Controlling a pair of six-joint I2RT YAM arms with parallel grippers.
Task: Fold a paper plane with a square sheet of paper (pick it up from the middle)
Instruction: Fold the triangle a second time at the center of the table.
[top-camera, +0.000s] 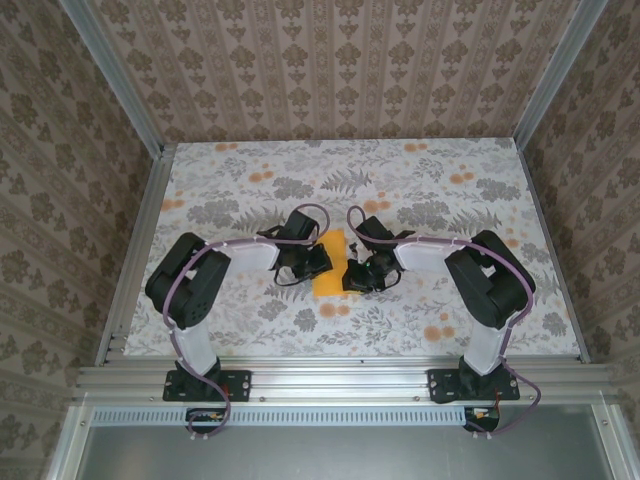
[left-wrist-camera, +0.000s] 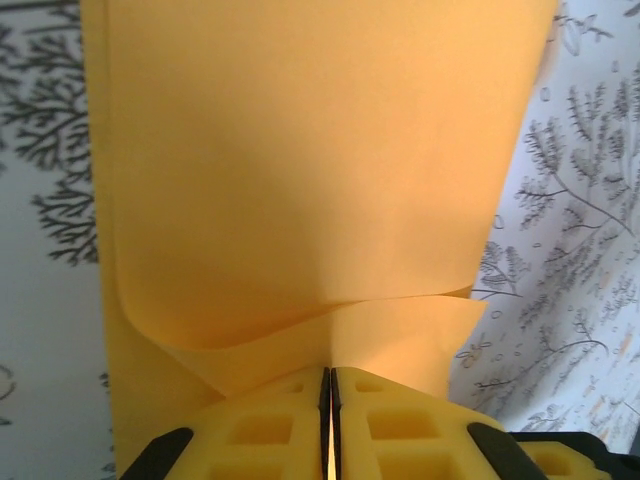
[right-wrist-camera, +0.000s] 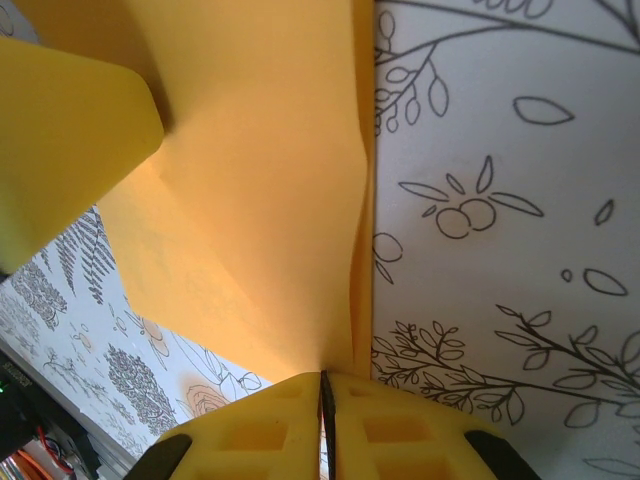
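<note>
Top external: folded orange paper (top-camera: 331, 281) runs lengthwise near-to-far; left gripper (top-camera: 317, 264) and right gripper (top-camera: 352, 276) each pinch it.

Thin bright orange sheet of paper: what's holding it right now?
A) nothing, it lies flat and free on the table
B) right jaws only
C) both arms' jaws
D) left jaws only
C: the thin bright orange sheet of paper runs into the shut left jaws in the left wrist view and into the shut right jaws in the right wrist view.
</note>
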